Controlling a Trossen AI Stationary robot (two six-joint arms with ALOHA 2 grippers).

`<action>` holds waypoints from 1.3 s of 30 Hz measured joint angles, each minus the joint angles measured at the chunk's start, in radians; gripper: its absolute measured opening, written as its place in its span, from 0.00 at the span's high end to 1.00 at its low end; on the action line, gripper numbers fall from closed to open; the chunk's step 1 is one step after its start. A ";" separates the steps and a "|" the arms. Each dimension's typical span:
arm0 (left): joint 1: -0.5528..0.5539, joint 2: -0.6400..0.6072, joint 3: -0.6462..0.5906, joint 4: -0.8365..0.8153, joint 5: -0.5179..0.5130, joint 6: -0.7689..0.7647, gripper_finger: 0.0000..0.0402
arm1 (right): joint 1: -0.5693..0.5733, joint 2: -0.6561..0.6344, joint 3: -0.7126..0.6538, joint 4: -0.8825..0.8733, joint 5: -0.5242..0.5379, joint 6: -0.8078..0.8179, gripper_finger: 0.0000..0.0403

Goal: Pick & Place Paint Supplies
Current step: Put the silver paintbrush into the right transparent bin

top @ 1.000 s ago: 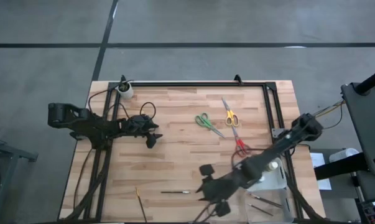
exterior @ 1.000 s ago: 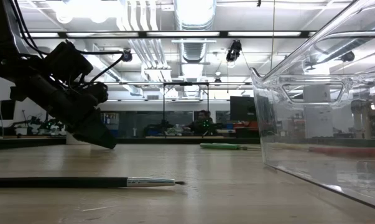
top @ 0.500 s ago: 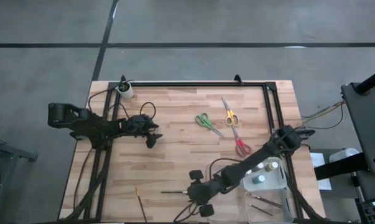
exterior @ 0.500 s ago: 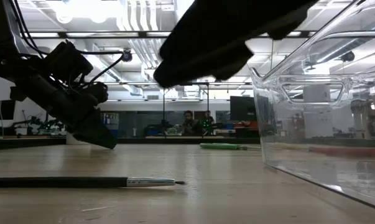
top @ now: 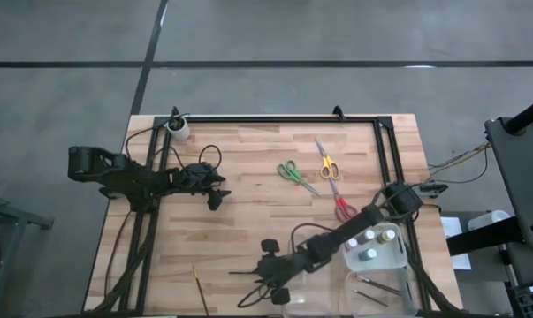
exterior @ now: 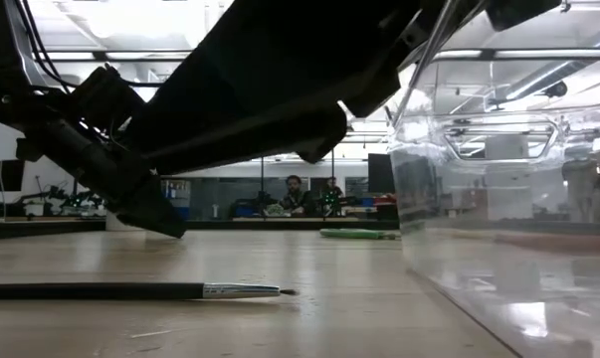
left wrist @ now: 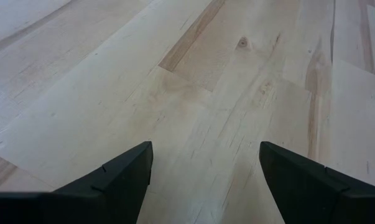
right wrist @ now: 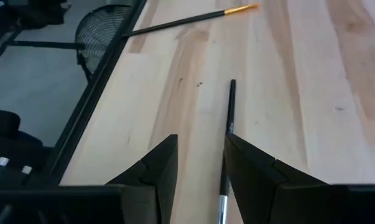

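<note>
While the clear tray (top: 376, 265) at the worktop's (top: 248, 221) near right corner holds pale-capped paint bottles (top: 369, 254) and thin brushes (top: 372, 287), the right tool (right wrist: 199, 171), fingers narrowly parted, straddles a dark brush (right wrist: 229, 121); the left tool (left wrist: 206, 168) gapes wide, empty.

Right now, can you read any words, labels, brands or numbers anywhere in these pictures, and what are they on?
None can be read.
Paint bottles in the clear tray: any labels too small to read.
Scissors, brushes, arms: no lettering visible.
Room behind the table: signs, if any, too blurred.
</note>
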 joint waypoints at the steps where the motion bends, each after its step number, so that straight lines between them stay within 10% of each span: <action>1: 0.000 0.000 0.000 0.000 0.000 0.000 0.24 | -0.002 0.000 0.000 -0.002 -0.009 0.007 0.68; 21: 0.000 0.000 0.000 0.000 0.000 0.000 0.24 | 0.017 -0.060 -0.001 -0.312 -0.166 0.012 0.68; 39: 0.000 0.000 0.000 0.000 0.000 0.000 0.24 | 0.007 -0.108 0.102 -0.212 -0.106 0.000 0.68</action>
